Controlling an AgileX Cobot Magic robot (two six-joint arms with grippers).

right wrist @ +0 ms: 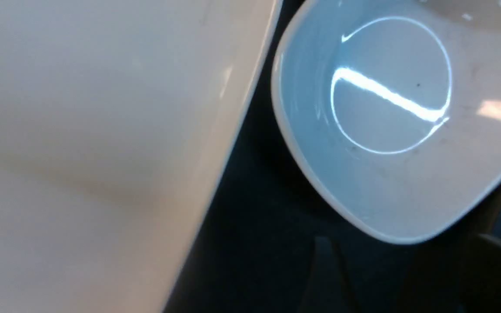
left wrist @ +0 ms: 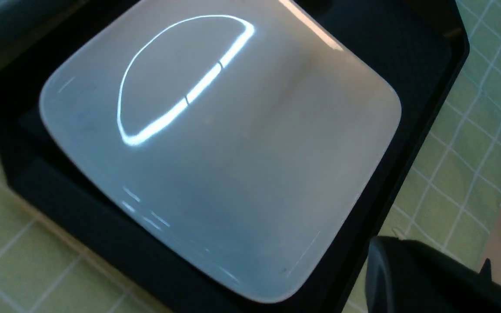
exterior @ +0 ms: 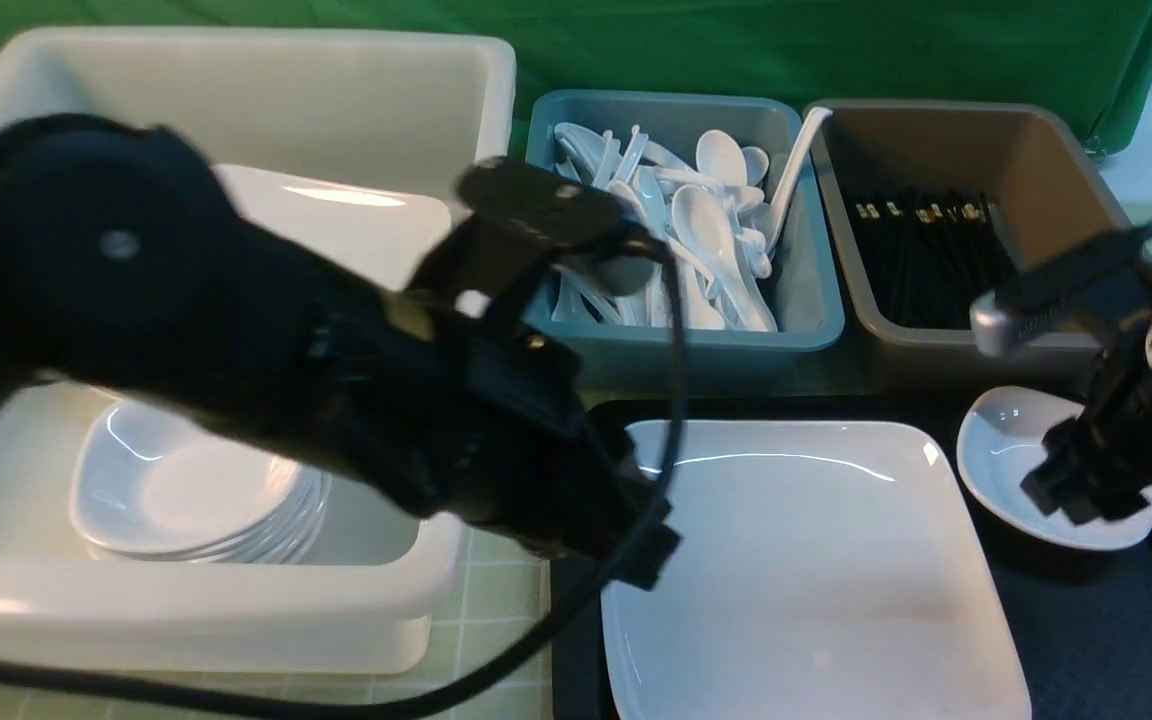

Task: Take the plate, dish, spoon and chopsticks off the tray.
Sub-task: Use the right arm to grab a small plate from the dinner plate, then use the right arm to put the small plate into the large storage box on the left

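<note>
The large white plate (exterior: pixel 816 570) lies on the black tray (exterior: pixel 1096 640) and fills most of the left wrist view (left wrist: pixel 215 165). My left gripper (exterior: pixel 636 545) is shut and empty at the plate's left edge. The small white dish (exterior: pixel 1006 450) sits on the tray right of the plate. My right gripper (exterior: pixel 1076 495) hangs over the dish's right side. In the right wrist view its fingers (right wrist: pixel 324 269) stand wide apart, open, with the dish's (right wrist: pixel 389 130) near rim just ahead of the gap. No spoon or chopsticks show on the tray.
A big white tub (exterior: pixel 236 620) on the left holds stacked dishes (exterior: pixel 186 490) and a large plate (exterior: pixel 356 220). Behind the tray stand a teal tub (exterior: pixel 806 330) of white spoons and a brown-grey tub (exterior: pixel 1056 170) of black chopsticks. The tablecloth (exterior: pixel 496 580) is green-checked.
</note>
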